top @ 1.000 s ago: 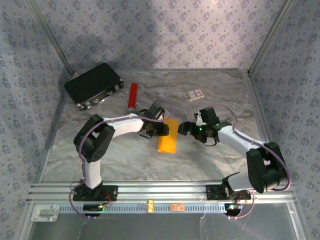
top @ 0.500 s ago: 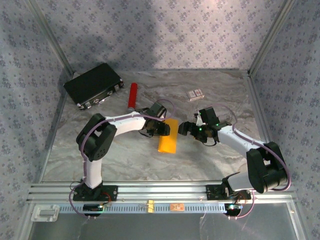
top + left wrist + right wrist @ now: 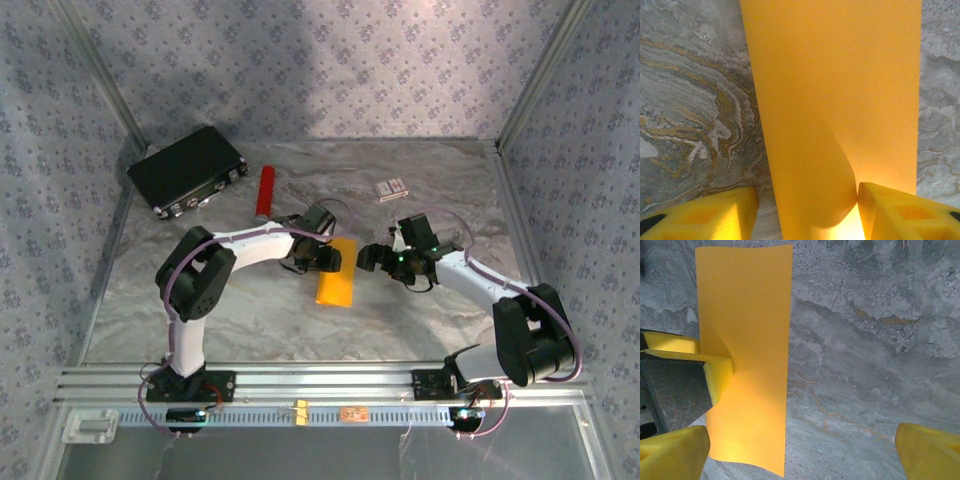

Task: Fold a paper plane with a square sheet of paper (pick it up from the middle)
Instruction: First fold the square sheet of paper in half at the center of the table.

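Observation:
The orange-yellow sheet of paper (image 3: 337, 273) lies folded into a narrow strip at mid-table. My left gripper (image 3: 322, 259) is at the strip's left edge, open. In the left wrist view a lifted, curled layer of the paper (image 3: 835, 100) bulges between the yellow fingers and touches the right finger (image 3: 900, 210); the left gripper (image 3: 807, 215) is not clamped on it. My right gripper (image 3: 372, 258) waits just right of the strip, open wide and empty. The right wrist view has the paper (image 3: 747, 355) left of my right gripper (image 3: 800, 455), with the left arm's fingers (image 3: 717, 372) tucked in at its edge.
A red cylinder (image 3: 265, 192) and a black case (image 3: 187, 168) lie at the back left. A small white-and-red box (image 3: 391, 188) sits at the back, right of centre. Patterned walls close three sides. Bare marbled table (image 3: 250, 320) stretches in front of the paper.
The left arm has kept its gripper at the paper's left edge. The right arm and the paper have hardly moved.

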`<control>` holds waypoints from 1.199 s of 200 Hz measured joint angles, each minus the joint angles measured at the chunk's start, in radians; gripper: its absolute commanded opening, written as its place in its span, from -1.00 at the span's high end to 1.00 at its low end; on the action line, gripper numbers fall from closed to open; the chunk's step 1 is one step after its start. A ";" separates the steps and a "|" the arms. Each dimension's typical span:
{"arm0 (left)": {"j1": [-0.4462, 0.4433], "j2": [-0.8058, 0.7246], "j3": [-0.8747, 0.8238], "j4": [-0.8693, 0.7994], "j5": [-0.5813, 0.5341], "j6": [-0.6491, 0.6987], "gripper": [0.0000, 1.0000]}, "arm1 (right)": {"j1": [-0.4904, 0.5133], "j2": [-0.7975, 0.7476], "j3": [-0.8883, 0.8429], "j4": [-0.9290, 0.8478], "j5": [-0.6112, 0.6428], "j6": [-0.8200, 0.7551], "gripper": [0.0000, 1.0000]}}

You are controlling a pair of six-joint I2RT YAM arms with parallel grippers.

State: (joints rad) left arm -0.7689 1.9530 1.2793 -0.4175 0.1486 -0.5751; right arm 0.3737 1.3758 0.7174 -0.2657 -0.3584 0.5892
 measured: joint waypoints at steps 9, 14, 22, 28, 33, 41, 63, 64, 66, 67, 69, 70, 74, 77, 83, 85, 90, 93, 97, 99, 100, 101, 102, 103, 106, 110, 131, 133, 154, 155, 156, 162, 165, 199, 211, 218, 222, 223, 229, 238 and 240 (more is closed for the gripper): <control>-0.002 0.001 0.002 -0.003 0.000 0.003 -0.14 | 0.000 0.000 0.000 0.000 0.003 -0.002 -0.94; -0.002 0.001 0.002 -0.003 -0.002 0.003 -0.14 | 0.000 0.000 0.000 0.000 0.003 -0.002 -0.95; -0.004 0.002 0.003 -0.005 -0.005 0.007 -0.13 | 0.000 0.000 0.000 0.000 0.003 -0.002 -0.95; -0.004 0.002 0.003 -0.006 -0.007 0.008 -0.14 | 0.000 0.000 0.001 0.000 0.003 -0.002 -0.95; -0.004 0.002 0.003 -0.006 -0.008 0.009 -0.13 | 0.000 0.000 0.001 0.000 0.003 -0.003 -0.95; -0.004 0.002 0.003 -0.006 -0.008 0.010 -0.13 | 0.000 0.000 0.002 -0.001 0.003 -0.003 -0.95; -0.004 0.002 0.003 -0.006 -0.008 0.010 -0.14 | 0.000 0.000 0.002 -0.006 0.003 -0.003 -0.94; -0.004 0.002 0.003 -0.006 -0.008 0.010 -0.14 | 0.000 0.000 0.002 -0.007 0.003 -0.003 -0.94; -0.004 0.002 0.003 -0.006 -0.008 0.010 -0.14 | 0.000 0.000 0.002 -0.007 0.003 -0.003 -0.94; -0.004 0.002 0.003 -0.006 -0.008 0.010 -0.14 | 0.000 0.000 0.002 -0.008 0.003 -0.003 -0.94; -0.004 0.002 0.003 -0.006 -0.008 0.010 -0.14 | 0.000 0.000 0.002 -0.008 0.003 -0.003 -0.93; -0.004 0.002 0.003 -0.006 -0.008 0.010 -0.14 | 0.000 0.000 0.002 -0.008 0.004 -0.003 -0.93; -0.004 0.002 0.003 -0.006 -0.008 0.010 -0.14 | 0.000 0.000 0.002 -0.008 0.003 -0.003 -0.92; -0.004 0.002 0.003 -0.006 -0.008 0.010 -0.14 | 0.000 0.000 0.002 -0.008 0.003 -0.003 -0.92; -0.004 0.002 0.003 -0.006 -0.008 0.010 -0.14 | 0.000 0.000 0.002 -0.008 0.003 -0.003 -0.91; -0.004 0.002 0.003 -0.006 -0.008 0.010 -0.14 | 0.000 0.000 0.002 -0.008 0.003 -0.003 -0.90; -0.004 0.002 0.003 -0.006 -0.008 0.010 -0.14 | 0.000 0.000 0.002 -0.008 0.003 -0.003 -0.87; -0.004 0.002 0.003 -0.006 -0.008 0.010 -0.14 | 0.000 0.000 0.002 -0.007 0.003 -0.003 -0.85; -0.004 0.002 0.003 -0.006 -0.008 0.010 -0.13 | 0.000 0.000 0.002 -0.007 0.003 -0.003 -0.84; -0.004 0.002 0.003 -0.006 -0.008 0.010 -0.14 | 0.000 0.000 0.002 -0.007 0.003 -0.003 -0.82; -0.004 0.002 0.003 -0.006 -0.008 0.010 -0.14 | 0.000 0.000 0.002 -0.007 0.003 -0.004 -0.81; -0.004 0.002 0.003 -0.006 -0.008 0.010 -0.14 | 0.000 0.000 0.002 -0.007 0.003 -0.003 -0.80; -0.004 0.002 0.003 -0.006 -0.008 0.010 -0.14 | 0.000 0.000 0.002 -0.007 0.003 -0.003 -0.79; -0.004 0.002 0.003 -0.006 -0.008 0.010 -0.14 | 0.000 0.000 0.002 -0.007 0.003 -0.003 -0.78; -0.004 0.002 0.003 -0.006 -0.008 0.010 -0.14 | 0.000 0.000 0.002 -0.007 0.003 -0.005 -0.75; -0.004 0.002 0.003 -0.006 -0.008 0.010 -0.14 | 0.000 0.000 0.002 -0.006 0.003 -0.003 -0.70; -0.004 0.002 0.003 -0.005 -0.008 0.010 -0.14 | 0.000 0.003 0.002 0.004 -0.011 0.001 -0.38; -0.004 0.003 0.003 -0.006 -0.008 0.010 -0.14 | 0.000 0.005 0.002 0.008 -0.014 -0.004 -0.34; -0.004 0.003 0.003 -0.005 -0.008 0.010 -0.14 | 0.010 0.026 -0.002 0.050 -0.035 0.018 0.06; -0.004 0.003 0.003 -0.006 -0.008 0.010 -0.14 | 0.011 0.026 -0.002 0.051 -0.035 0.021 0.08; -0.004 0.003 0.003 -0.006 -0.008 0.010 -0.14 | 0.011 0.027 -0.002 0.053 -0.036 0.025 0.10; -0.004 0.003 0.003 -0.006 -0.008 0.010 -0.14 | 0.017 0.035 -0.003 0.067 -0.042 0.031 0.22; -0.004 0.003 0.003 -0.005 -0.008 0.010 -0.14 | 0.019 0.039 -0.004 0.074 -0.045 0.040 0.27; -0.004 0.003 0.003 -0.005 -0.008 0.010 -0.14 | 0.070 0.106 -0.011 0.175 -0.081 0.092 0.80; -0.004 0.003 0.003 -0.005 -0.008 0.010 -0.14 | 0.092 0.135 -0.011 0.207 -0.085 0.111 0.94; -0.004 0.003 0.003 -0.005 -0.008 0.010 -0.14 | 0.103 0.153 -0.012 0.224 -0.085 0.124 0.97; -0.004 0.003 0.003 -0.005 -0.008 0.010 -0.14 | 0.108 0.163 -0.012 0.236 -0.086 0.127 0.98; -0.004 0.003 0.003 -0.005 -0.008 0.010 -0.14 | 0.110 0.166 -0.012 0.240 -0.086 0.131 0.98; -0.004 0.003 0.003 -0.005 -0.008 0.010 -0.14 | 0.116 0.180 -0.012 0.252 -0.087 0.138 0.99; -0.004 0.003 0.003 -0.005 -0.008 0.010 -0.14 | 0.121 0.200 -0.012 0.271 -0.087 0.148 1.00; -0.004 0.003 0.003 -0.005 -0.008 0.010 -0.14 | 0.122 0.204 -0.012 0.274 -0.087 0.150 1.00</control>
State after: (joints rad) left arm -0.7727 1.9564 1.2823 -0.4229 0.1406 -0.5655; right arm 0.4957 1.5795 0.7055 0.0086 -0.4458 0.7395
